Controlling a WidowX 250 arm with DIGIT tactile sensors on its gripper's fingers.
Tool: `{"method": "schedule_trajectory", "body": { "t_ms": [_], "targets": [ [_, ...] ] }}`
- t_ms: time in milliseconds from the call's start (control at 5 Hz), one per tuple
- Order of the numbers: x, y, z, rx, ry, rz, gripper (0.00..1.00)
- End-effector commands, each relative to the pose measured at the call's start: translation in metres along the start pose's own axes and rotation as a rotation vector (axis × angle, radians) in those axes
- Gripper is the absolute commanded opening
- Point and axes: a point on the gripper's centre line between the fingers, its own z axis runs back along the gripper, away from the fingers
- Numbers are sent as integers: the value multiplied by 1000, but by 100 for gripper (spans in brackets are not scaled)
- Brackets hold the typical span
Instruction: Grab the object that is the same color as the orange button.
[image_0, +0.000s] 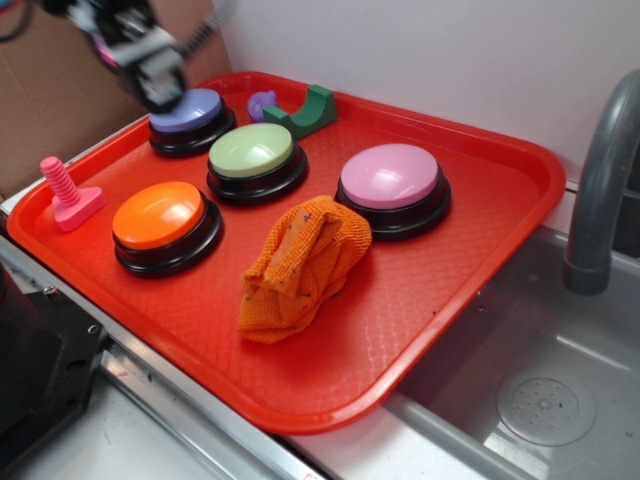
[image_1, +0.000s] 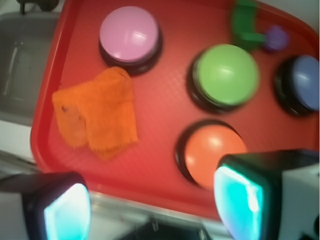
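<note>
A crumpled, fuzzy orange microfibre cloth (image_0: 300, 265) lies on the red plastic tray (image_0: 480, 250) touching the pink dome button (image_0: 392, 180); soft, light and limp, best pinched at its raised folds by the spread-apart hand (image_1: 150, 205).

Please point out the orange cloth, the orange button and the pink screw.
orange cloth (image_0: 303, 265), exterior view, middle of the folded fabric.
orange button (image_0: 158, 214), exterior view, top of the dome.
pink screw (image_0: 62, 184), exterior view, threaded shaft.
</note>
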Motion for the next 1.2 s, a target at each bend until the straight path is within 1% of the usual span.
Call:
{"method": "schedule_trajectory", "body": {
  "t_ms": [0,200,400,600,800,1000],
  "targets": [
    [32,-28,-64,-83,-71,-112,100],
    [39,-37,-97,-55,-64,-142,100],
    [40,-35,-119,-44,-9,-169,100],
    [39,-37,-136,-41,30,-163,100],
    [39,-36,-139,-41,40,-155,100],
    [36,-35,-141,27,42,-92,0]
  ]
}}
